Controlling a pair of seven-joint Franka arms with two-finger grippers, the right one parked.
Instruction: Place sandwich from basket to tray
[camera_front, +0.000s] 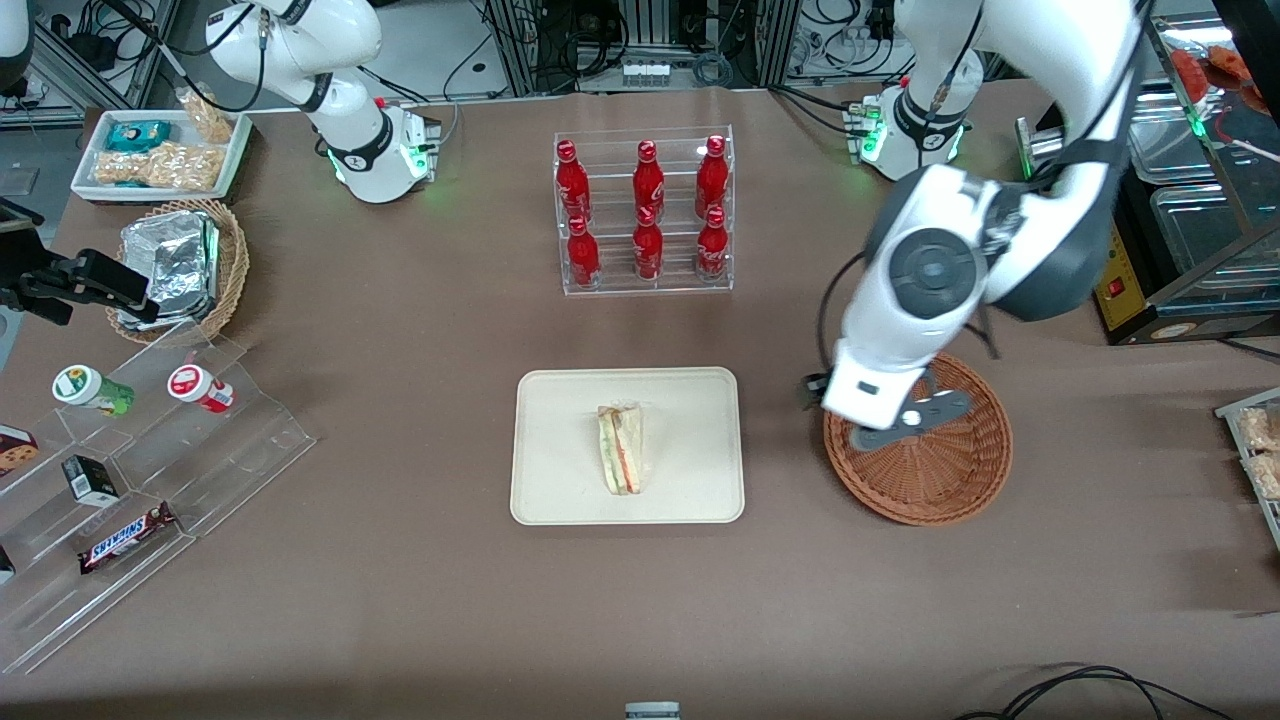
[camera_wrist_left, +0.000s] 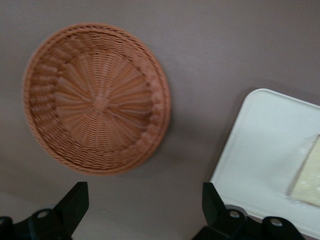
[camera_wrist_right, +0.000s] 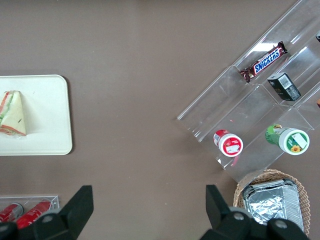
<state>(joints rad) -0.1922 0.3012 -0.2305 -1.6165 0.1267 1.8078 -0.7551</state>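
Note:
The sandwich (camera_front: 622, 448) lies on the cream-white tray (camera_front: 560, 440) in the middle of the table. The reddish-brown basket (camera_front: 940, 470) stands beside the tray, toward the working arm's end, and holds nothing. My left gripper (camera_front: 813, 388) hangs above the bare table between basket and tray, close to the basket's rim. In the left wrist view the gripper (camera_wrist_left: 144, 192) is open and empty, with the basket (camera_wrist_left: 97, 100), the tray (camera_wrist_left: 260, 145) and an edge of the sandwich (camera_wrist_left: 310, 175) in sight. The right wrist view also shows the sandwich (camera_wrist_right: 12, 112) on the tray (camera_wrist_right: 47, 115).
A clear rack of red bottles (camera_front: 645, 215) stands farther from the front camera than the tray. Toward the parked arm's end are a stepped acrylic stand with snacks (camera_front: 150, 450), a tan basket of foil packs (camera_front: 185, 265) and a small white snack tray (camera_front: 160, 150).

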